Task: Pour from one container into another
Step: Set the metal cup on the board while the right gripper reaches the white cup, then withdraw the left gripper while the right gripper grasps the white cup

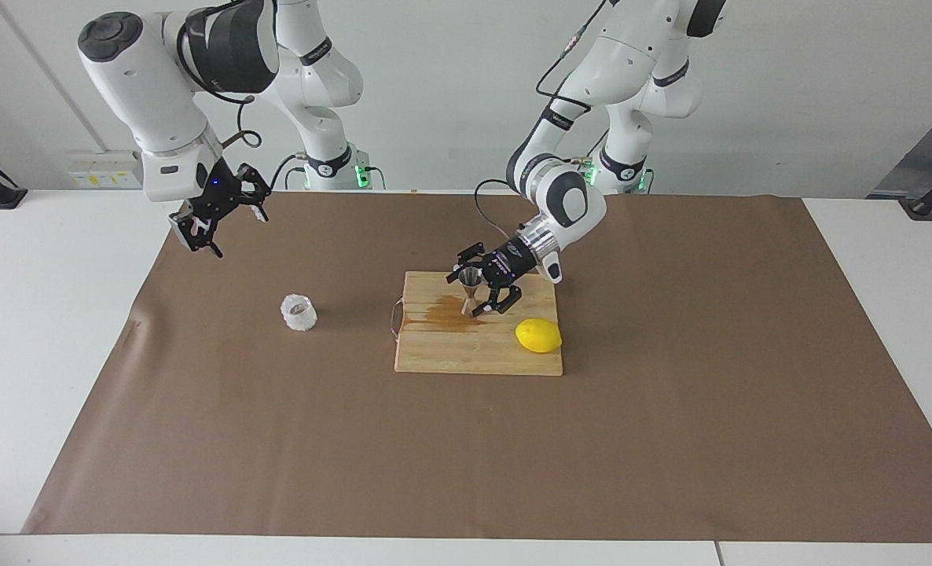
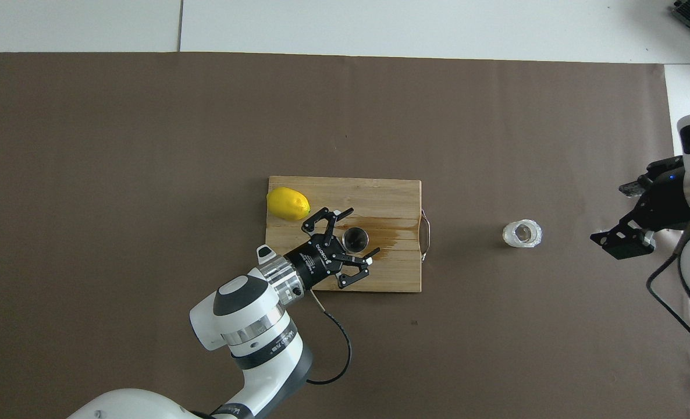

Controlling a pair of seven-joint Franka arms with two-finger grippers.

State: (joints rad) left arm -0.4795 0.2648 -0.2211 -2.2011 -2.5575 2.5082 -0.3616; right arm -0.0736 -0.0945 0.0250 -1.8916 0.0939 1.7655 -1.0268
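Facing view, left tool [image 1: 479,292] low, tilted, spread wide around upright jigger [image 1: 470,292], right tool [image 1: 218,212] raised, spread apart.

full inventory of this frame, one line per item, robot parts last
Paper cover: 1, brown, spread over the white table.
Cutting board: 1, light wood with a brown wet stain, mid-table.
Jigger: 1, steel, upright on the board by the stain.
Lemon: 1, yellow, on the board's corner toward the left arm's end.
Glass cup: 1, whitish textured, on the paper toward the right arm's end.
Left hand: 1, black, open around the jigger.
Right hand: 1, black, raised near the cup, moving.
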